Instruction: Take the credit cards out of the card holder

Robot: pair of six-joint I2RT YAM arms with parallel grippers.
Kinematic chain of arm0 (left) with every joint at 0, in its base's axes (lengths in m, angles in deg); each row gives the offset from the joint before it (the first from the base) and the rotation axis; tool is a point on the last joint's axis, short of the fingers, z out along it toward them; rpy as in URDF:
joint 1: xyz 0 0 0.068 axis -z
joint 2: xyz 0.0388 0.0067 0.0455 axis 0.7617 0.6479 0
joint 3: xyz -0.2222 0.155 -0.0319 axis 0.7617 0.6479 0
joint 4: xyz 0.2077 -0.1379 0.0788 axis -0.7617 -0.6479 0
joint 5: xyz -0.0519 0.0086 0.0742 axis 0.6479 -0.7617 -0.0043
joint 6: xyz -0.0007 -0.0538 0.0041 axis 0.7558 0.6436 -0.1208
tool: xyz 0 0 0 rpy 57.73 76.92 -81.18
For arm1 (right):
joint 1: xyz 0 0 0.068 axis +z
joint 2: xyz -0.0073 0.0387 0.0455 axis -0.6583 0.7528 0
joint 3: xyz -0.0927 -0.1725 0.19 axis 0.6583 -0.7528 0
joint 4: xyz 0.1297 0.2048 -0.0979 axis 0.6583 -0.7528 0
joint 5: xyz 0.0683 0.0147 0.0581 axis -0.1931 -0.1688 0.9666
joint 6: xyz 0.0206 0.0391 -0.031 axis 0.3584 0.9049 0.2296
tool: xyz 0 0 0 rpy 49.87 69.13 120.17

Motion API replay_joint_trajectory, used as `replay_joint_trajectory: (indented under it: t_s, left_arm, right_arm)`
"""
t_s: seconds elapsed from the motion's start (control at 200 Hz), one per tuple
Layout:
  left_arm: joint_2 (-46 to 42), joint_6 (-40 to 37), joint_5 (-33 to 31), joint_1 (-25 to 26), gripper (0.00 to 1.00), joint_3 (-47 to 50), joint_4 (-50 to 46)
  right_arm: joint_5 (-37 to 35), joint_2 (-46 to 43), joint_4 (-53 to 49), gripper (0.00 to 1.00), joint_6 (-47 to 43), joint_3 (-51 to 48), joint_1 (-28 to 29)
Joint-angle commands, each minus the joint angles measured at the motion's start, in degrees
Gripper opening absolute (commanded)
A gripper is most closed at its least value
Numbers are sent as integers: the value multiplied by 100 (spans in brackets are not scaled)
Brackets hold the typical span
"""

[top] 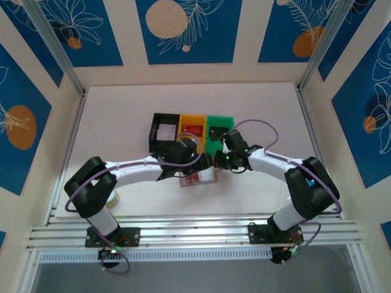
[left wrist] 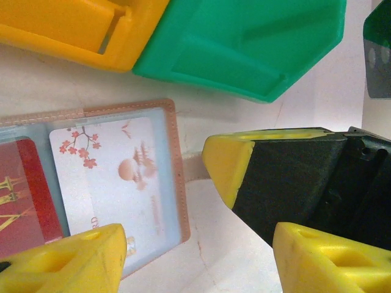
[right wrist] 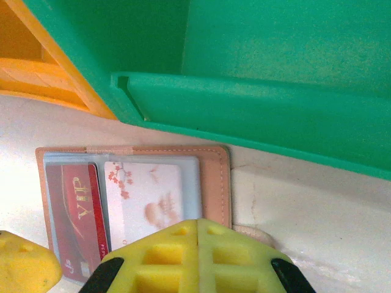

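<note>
Top external view showed the card holder (top: 198, 178) lying open on the white table (top: 122, 122), about midway between the left and right edges and just on the near side of a row of three bins: black (top: 164, 131), yellow (top: 192, 128) and green (top: 219, 127). Both arms reached inward so that their ends met above it.

Left wrist view had the left gripper (left wrist: 195, 259) with its yellow fingers (left wrist: 67, 262) spread wide and nothing between them, low over the holder's right-hand page and the bare table beside it. A white card (left wrist: 110, 177) printed with blossoms sat in the clear pocket of that page, and a red card (left wrist: 24, 201) sat in the pocket next to it.

Right wrist view showed the right gripper (right wrist: 197, 244) with its fingers pressed together along a thin seam, at the right edge of the holder about midway along it. Whether the tips touched the leather could not be told. Both cards remained in their pockets.
</note>
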Motion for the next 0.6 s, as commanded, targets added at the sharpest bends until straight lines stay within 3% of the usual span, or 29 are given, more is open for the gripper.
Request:
replay_joint_trajectory:
  t_s: [0.0,0.595]
  left_arm:
    - [27,103,269,206,65,-257,900]
    - [-154,-84,-102,199,65,436,956]
  right_arm:
    - [543,-172,378,0,73,-51,171]
    - [1393,171,888,0,20,-35,294]
